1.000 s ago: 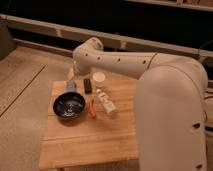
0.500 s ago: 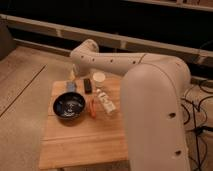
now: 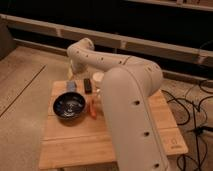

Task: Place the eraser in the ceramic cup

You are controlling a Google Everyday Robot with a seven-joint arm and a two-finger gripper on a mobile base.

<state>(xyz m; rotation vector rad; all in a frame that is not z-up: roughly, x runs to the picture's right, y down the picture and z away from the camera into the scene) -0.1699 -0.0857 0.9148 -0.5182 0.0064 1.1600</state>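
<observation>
White gripper [image 3: 75, 75], mine: it hangs over the far-left edge of the table at ten o'clock of the eraser, jaws spread wide and empty. Its station is lower than it was a second ago.

Black eraser [image 3: 87, 85]: it lies flat on the wooden table [image 3: 75, 147] at one o'clock of the bowl. It is apart from my gripper and in the same spot as a second ago.

Grey-blue block [image 3: 71, 86]: it sits near the eraser at nine o'clock and has not moved.

Cream ceramic cup [image 3: 98, 77]: it stands upright near the eraser at two o'clock. Its right side is now hidden behind my arm.

Dark bowl [image 3: 69, 106]: it sits toward the left of the table, with nothing to be made out inside it.

Orange pen [image 3: 92, 109]: it lies at three o'clock of the bowl, against the outline of my arm.

Arm [image 3: 130, 100]: this is the item that has changed most. A second ago its big link stood off to the right. It has since swung to the left and now covers the middle of the table, including the white bottle that showed beyond the pen.

Judgement: only my posture has changed and the goods have not. No grasp has been made, so the task is at its start. I next need a short reach toward four o'clock and down onto the eraser. The cup is close by for the drop.
</observation>
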